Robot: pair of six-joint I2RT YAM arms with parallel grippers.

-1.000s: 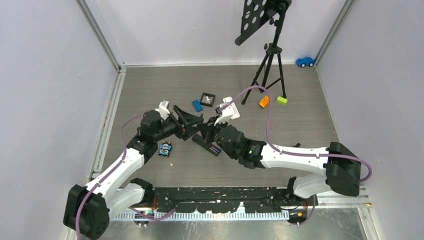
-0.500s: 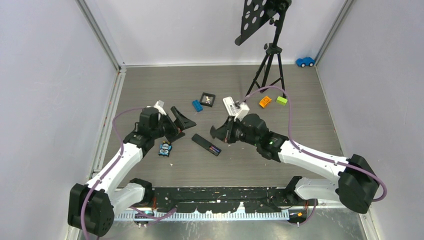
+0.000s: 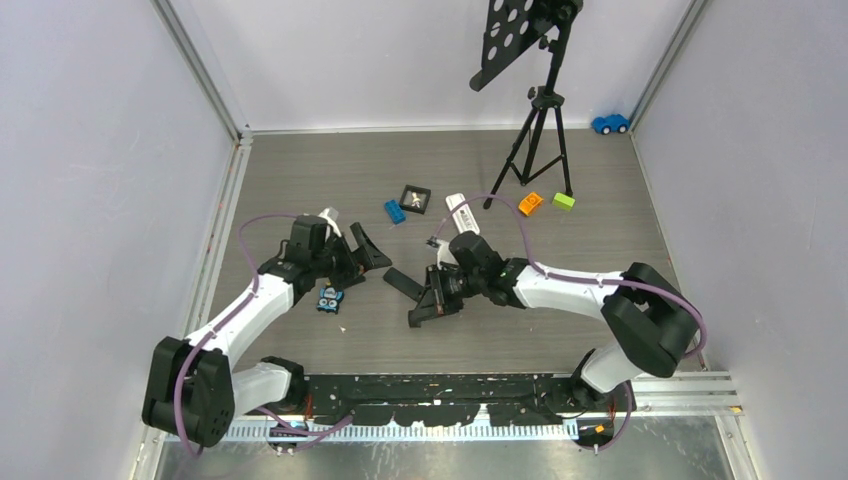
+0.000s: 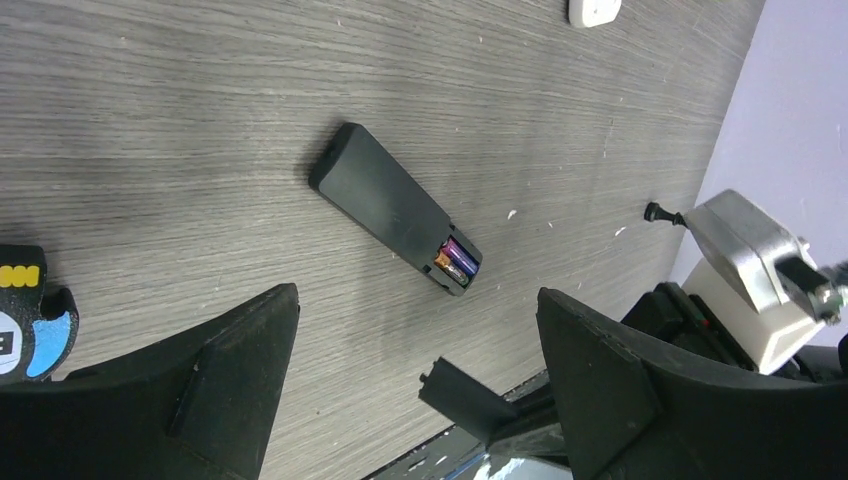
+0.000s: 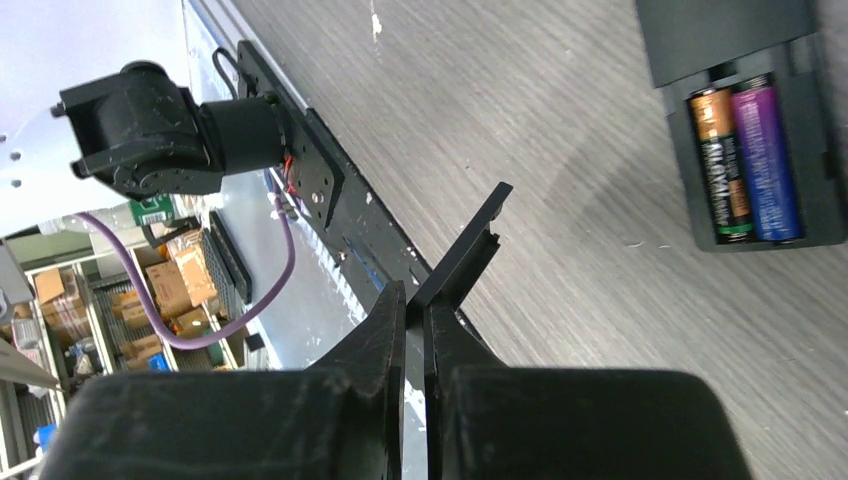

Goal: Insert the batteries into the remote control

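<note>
Our right end effector [image 5: 413, 300] has its fingers pressed together, pinching a thin black cover [image 5: 465, 250] by one end. The rest of the cover sticks out past the fingertips at an angle, and we can't tell whether its far end touches the tabletop [image 3: 300, 170]. Just beside it lies the remote [image 4: 385, 200], a slim black bar flat on the wood-grain surface with its back facing up and the compartment at one end open. Two batteries [image 5: 745, 165] sit side by side in that compartment, one orange and dark with a green band, the other purple-blue. The cover is close to that open end but clear of it. Our left end effector [image 4: 417, 293] is spread wide with nothing between its fingers. It hangs a little way off the remote's closed end, pointing toward it, so the remote sits between the two arms. Next to the left arm there's a small blue toy [image 3: 330, 298] on the tabletop. Farther back we've got a blue brick [image 3: 395, 211], a black square frame [image 3: 414, 198] and a white gadget [image 3: 458, 208] near each other. Behind those a tripod [image 3: 540, 150] holds up a black board with holes, and an orange block [image 3: 529, 204] and a green block [image 3: 563, 201] lie by its feet. A blue toy car [image 3: 610, 123] is parked in the far right corner, well apart from everything else.
</note>
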